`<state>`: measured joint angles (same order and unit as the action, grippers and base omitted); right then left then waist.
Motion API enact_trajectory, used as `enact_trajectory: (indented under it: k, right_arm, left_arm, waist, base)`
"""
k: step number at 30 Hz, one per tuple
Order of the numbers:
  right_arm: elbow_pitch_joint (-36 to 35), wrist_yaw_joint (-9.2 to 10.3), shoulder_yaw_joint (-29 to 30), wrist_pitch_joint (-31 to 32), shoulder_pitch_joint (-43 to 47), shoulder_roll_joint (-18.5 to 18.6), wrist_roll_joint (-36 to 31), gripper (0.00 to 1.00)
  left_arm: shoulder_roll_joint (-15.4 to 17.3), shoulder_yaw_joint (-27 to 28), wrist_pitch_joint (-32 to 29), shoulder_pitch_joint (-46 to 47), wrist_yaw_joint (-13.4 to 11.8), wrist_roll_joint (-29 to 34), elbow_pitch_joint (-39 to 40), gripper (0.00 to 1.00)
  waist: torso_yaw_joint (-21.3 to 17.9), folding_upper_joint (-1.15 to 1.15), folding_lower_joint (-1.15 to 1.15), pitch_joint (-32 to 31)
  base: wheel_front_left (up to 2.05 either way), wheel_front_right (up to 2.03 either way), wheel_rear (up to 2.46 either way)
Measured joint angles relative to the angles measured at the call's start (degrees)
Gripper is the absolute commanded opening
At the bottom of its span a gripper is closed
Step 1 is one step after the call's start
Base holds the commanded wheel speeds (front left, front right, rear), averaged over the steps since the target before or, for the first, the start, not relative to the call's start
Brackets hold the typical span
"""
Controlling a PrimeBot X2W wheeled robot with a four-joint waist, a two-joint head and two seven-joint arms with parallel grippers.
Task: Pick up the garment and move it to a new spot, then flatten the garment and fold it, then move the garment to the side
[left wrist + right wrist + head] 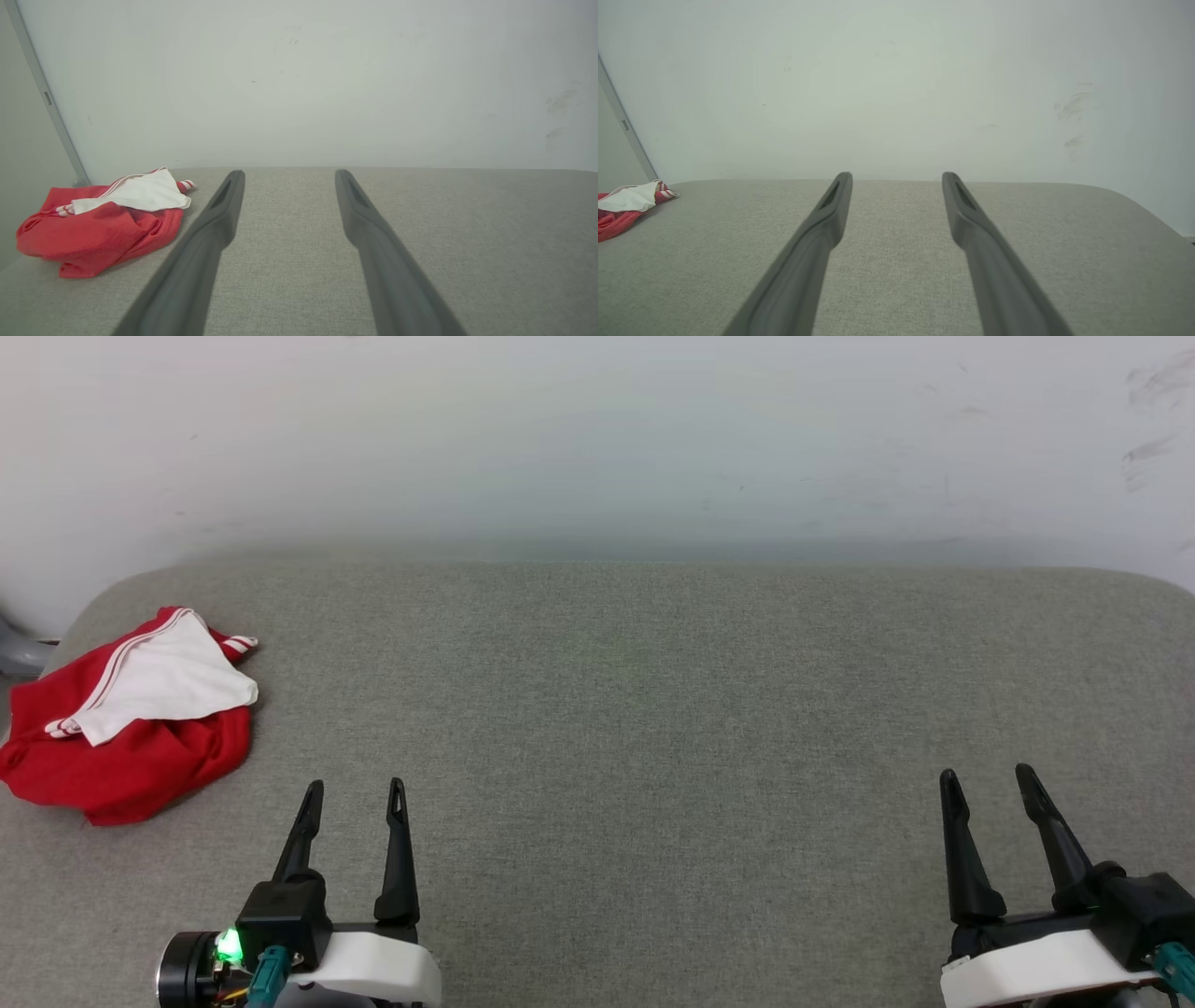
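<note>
No text, number, label or brand can be read anywhere. The garment (pixel 140 765), crumpled at the left of the frame, shows plain red and white cloth with striped trim.

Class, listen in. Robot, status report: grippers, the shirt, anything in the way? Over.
Left gripper open, empty. Right gripper open, empty. Garment crumpled at far-left corner of grey surface, untouched. Nothing between left gripper and garment.

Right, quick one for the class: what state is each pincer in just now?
Left pincer: open, holding nothing; the garment lies apart from it.
Right pincer: open, holding nothing.
</note>
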<state>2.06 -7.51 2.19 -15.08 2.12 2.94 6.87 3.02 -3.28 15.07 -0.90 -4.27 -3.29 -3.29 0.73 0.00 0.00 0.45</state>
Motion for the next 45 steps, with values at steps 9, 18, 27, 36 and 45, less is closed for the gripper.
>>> enact_trajectory:
  k: [9,18,27,36,45]
  right_arm:
    - [0.5,0.00,0.1,0.0,0.0,0.0,1.2,1.00]
    - [0.9,0.00,0.1,0.0,0.0,0.0,1.5,1.00]
    - [0.9,0.00,0.2,0.0,0.2,0.0,1.6,1.00]
    - [0.9,0.00,0.0,0.0,0.6,0.0,1.7,1.00]
    - [0.9,0.00,0.1,0.0,0.9,0.0,1.8,1.00]
  left_arm:
    - [-0.1,0.2,0.0,0.0,0.3,-0.3,-0.4,1.00]
    - [-0.1,0.1,0.0,0.0,0.2,-0.5,-0.6,1.00]
    - [-0.1,-0.1,0.0,0.0,0.1,-0.8,-0.7,1.00]
    - [-0.1,0.1,0.0,0.0,-0.3,-1.0,-0.7,1.00]
    - [-0.1,0.8,0.0,0.0,-0.2,-1.0,-0.6,1.00]
  waist:
    - [0.1,0.00,0.00,0.0]
    - [0.1,0.00,0.00,-0.1]
    - [0.7,0.00,0.00,-0.2]
    - [3.7,0.00,0.00,-0.2]
    - [9.0,0.00,0.00,0.0]
  base:
    - [0.00,0.00,0.00]
    - [0.00,0.00,0.00]
    - [0.00,0.00,0.00]
    - [0.00,0.00,0.00]
    - [0.00,0.00,0.00]
